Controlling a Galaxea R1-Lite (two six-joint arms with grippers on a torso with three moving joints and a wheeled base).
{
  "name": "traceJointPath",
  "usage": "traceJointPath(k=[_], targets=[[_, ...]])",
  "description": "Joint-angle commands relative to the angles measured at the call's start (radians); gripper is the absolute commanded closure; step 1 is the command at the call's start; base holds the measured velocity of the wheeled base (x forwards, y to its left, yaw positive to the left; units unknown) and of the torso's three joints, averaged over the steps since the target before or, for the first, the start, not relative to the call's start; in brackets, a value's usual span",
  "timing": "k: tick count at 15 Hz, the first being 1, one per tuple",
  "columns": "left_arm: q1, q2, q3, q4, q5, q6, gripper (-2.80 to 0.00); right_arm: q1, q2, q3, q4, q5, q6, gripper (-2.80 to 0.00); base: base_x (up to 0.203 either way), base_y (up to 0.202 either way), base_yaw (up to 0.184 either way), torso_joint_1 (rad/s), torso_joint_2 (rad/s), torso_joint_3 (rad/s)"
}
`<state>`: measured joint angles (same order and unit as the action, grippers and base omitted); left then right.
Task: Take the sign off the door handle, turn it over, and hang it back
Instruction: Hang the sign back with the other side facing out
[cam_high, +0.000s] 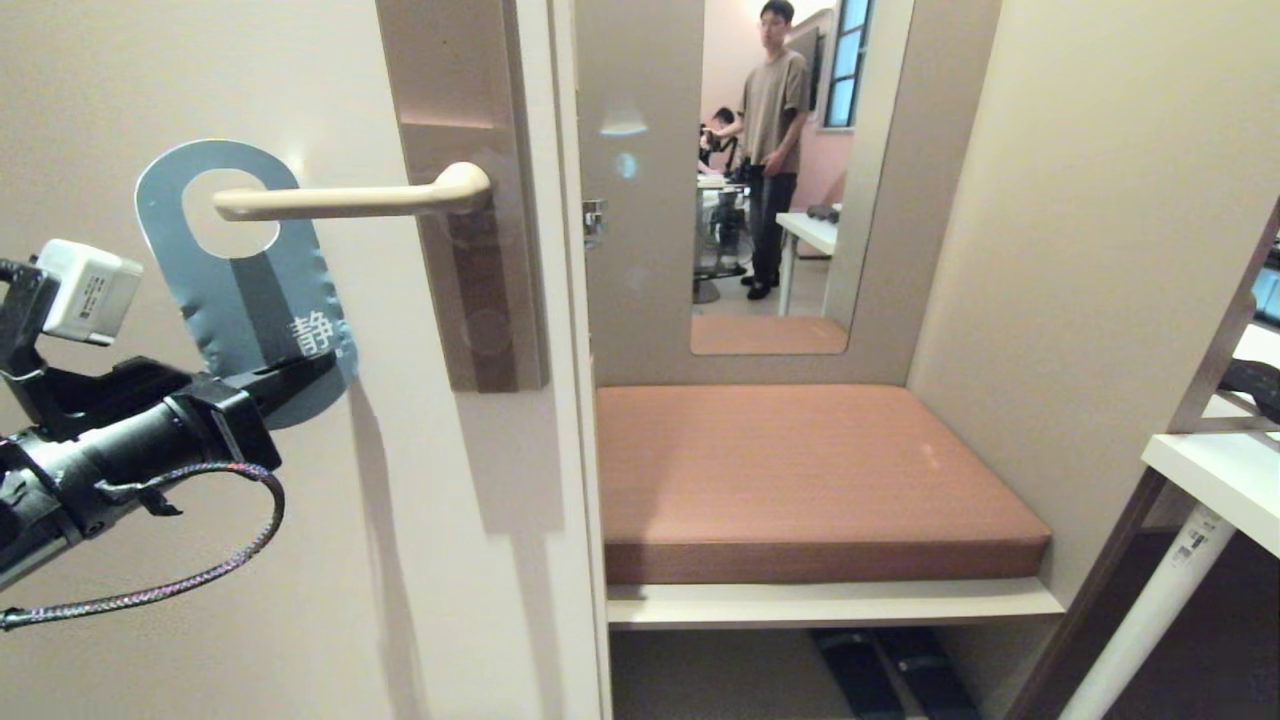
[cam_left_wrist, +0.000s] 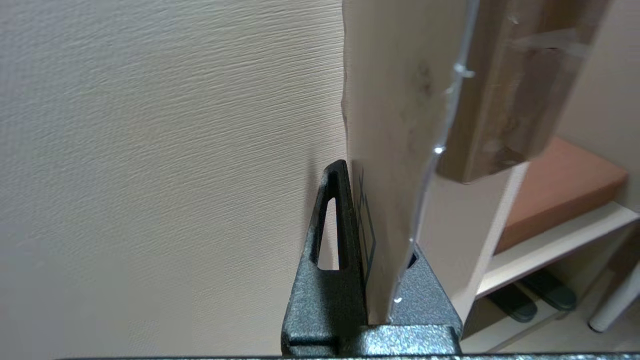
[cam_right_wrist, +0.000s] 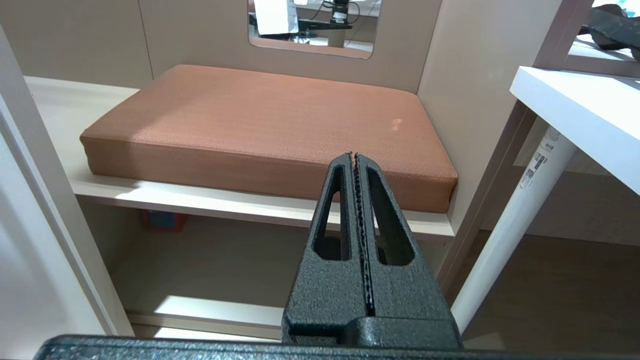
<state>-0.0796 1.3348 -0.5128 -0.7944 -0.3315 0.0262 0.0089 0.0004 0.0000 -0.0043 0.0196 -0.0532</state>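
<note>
Fingers of the left gripper (cam_high: 305, 372) clamp the lower edge of the slate-blue, rounded-oblong card sign (cam_high: 250, 290), whose oval hole is threaded over the free tip of the slim cream lever door handle (cam_high: 350, 200). Sliding the card further onto the lever, toward its base, looks the cleanest move. Right gripper (cam_right_wrist: 356, 159) hangs clenched and empty near the terracotta bench cushion (cam_right_wrist: 270, 125).

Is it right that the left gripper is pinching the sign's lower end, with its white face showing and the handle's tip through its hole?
Not quite: the face showing on the sign is slate-blue, not white, as the head view shows. The left gripper does pinch its lower end, and the door handle passes through the hole.
</note>
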Motion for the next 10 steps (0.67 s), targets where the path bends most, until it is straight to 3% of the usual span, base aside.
traceJointPath(k=[1, 10], targets=[[-0.022, -0.003, 0.000, -0.005, -0.001, 0.026, 0.00, 0.000, 0.000, 0.000, 0.000, 0.000, 0.000, 0.00, 0.000, 0.000, 0.000, 0.000, 0.00, 0.000], [-0.138, 0.000, 0.003, -0.005, 0.002, 0.078, 0.00, 0.000, 0.000, 0.000, 0.000, 0.000, 0.000, 0.00, 0.000, 0.000, 0.000, 0.000, 0.00, 0.000]])
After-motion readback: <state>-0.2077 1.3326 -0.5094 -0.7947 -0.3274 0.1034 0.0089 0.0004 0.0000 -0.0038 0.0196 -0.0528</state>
